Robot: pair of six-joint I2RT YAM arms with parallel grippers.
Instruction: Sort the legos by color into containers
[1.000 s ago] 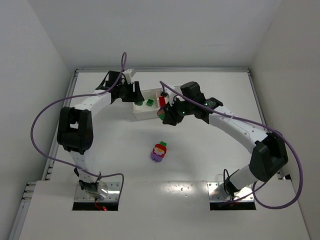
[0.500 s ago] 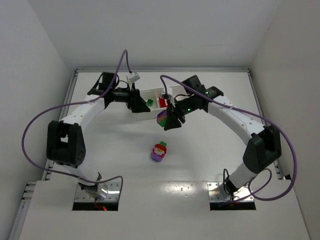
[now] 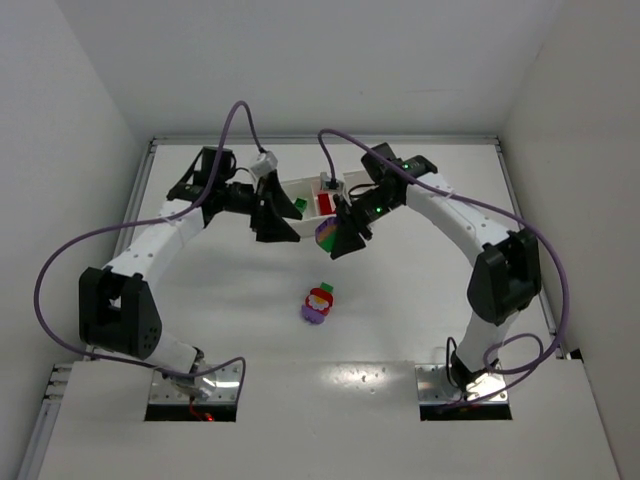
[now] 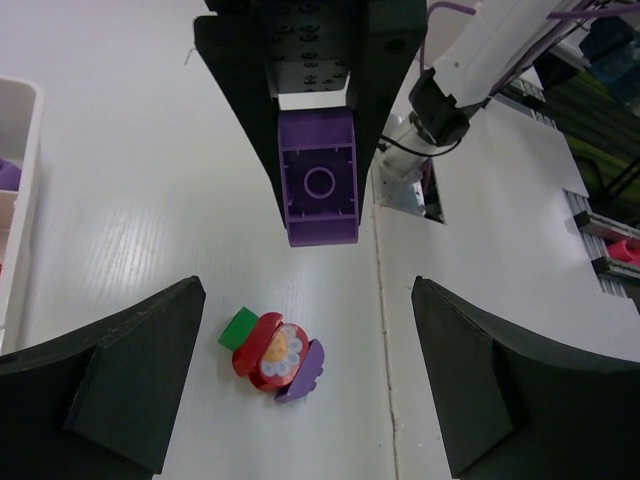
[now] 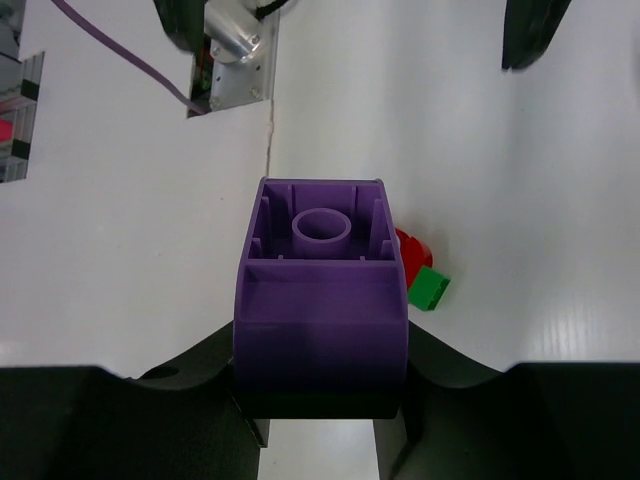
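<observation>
My right gripper (image 3: 337, 238) is shut on a stack of purple, orange and green bricks and holds it above the table, just in front of the white tray (image 3: 285, 190). A bit of green shows on the stack from above. The stack's hollow underside shows in the left wrist view (image 4: 319, 180) and the right wrist view (image 5: 320, 290), between my right gripper's (image 5: 320, 375) jaws. My left gripper (image 3: 276, 227) is open and empty, just left of the held stack; its jaws stand wide apart in the left wrist view (image 4: 305, 390). A clump (image 3: 319, 303) of red, green and purple bricks with a flower face lies on the table, also seen by the left wrist (image 4: 272, 347).
The tray holds a green brick (image 3: 299, 204) and a red brick (image 3: 325, 203); its edge (image 4: 25, 200) shows at the left of the left wrist view. The clump's red and green parts (image 5: 422, 280) peek out behind the held stack. Walls enclose the table.
My left gripper has swung from the tray's left end forward and right, toward the held stack. My right gripper has moved the stack slightly forward, away from the tray.
</observation>
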